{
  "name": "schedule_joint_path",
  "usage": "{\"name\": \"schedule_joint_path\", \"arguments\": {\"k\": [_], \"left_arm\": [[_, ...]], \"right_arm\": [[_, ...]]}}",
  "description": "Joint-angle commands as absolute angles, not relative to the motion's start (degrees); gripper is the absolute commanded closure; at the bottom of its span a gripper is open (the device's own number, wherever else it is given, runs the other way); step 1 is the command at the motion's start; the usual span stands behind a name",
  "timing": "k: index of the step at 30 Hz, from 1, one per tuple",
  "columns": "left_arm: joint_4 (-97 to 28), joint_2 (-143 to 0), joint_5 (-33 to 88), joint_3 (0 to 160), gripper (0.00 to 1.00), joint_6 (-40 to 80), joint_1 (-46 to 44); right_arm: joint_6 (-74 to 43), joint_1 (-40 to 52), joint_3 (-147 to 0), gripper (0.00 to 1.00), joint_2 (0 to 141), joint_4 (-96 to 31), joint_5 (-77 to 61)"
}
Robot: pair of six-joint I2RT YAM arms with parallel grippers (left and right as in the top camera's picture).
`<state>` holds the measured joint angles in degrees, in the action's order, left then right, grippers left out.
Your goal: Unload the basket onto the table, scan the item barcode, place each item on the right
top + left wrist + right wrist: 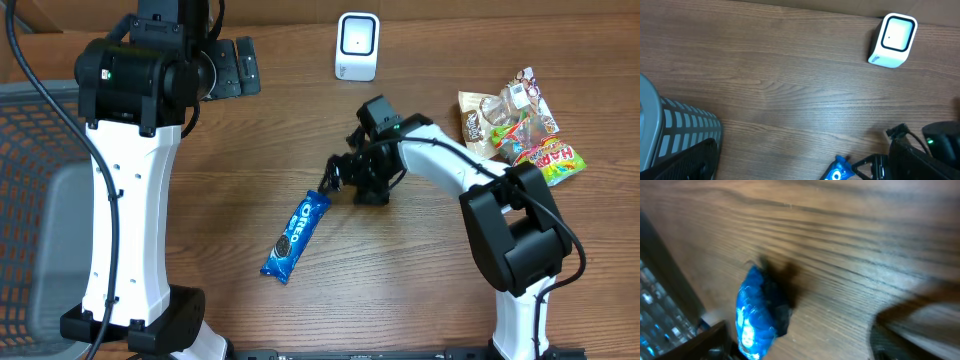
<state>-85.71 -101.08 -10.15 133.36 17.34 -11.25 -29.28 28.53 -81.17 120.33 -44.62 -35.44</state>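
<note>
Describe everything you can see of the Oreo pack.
The Oreo pack is a slim, glossy blue wrapper with a white logo and a dark cookie picture, crimped at the ends. It lies flat and slanted on the wooden table, with one end right by the right claw. Whether the claw touches it cannot be told.

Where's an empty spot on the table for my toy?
Bare wood between the left arm and the scanner, and in front between the Oreo pack and the right arm's base. Crowded by the candy bags and around the right gripper.
</note>
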Motion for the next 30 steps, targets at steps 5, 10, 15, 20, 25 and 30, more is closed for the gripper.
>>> {"name": "schedule_joint_path", "arguments": {"k": [5,10,15,20,25,30], "left_arm": [[-85.5,-101.1,-10.9,133.3,0.0,16.3,-11.3],[-85.5,-101.1,-10.9,133.3,0.0,16.3,-11.3],[-85.5,-101.1,-10.9,133.3,0.0,16.3,-11.3],[-85.5,-101.1,-10.9,133.3,0.0,16.3,-11.3],[-85.5,-101.1,-10.9,133.3,0.0,16.3,-11.3],[-85.5,-101.1,-10.9,133.3,0.0,16.3,-11.3]], "right_arm": [[-43.1,35.0,-76.6,0.47,120.7,-34.4,-33.3],[-48.4,38.2,-76.5,0.64,120.7,-32.7,-27.9],[-47.9,38.9,-76.6,0.96,120.7,-32.5,-26.2],[-40.8,35.6,-76.7,0.96,117.0,-33.8,-25.7],[-34.7,32.4,-77.3,0.96,109.0,-40.8,-12.9],[-32.3,33.7,-83.2,0.96,102.8,-54.1,16.6]]}}
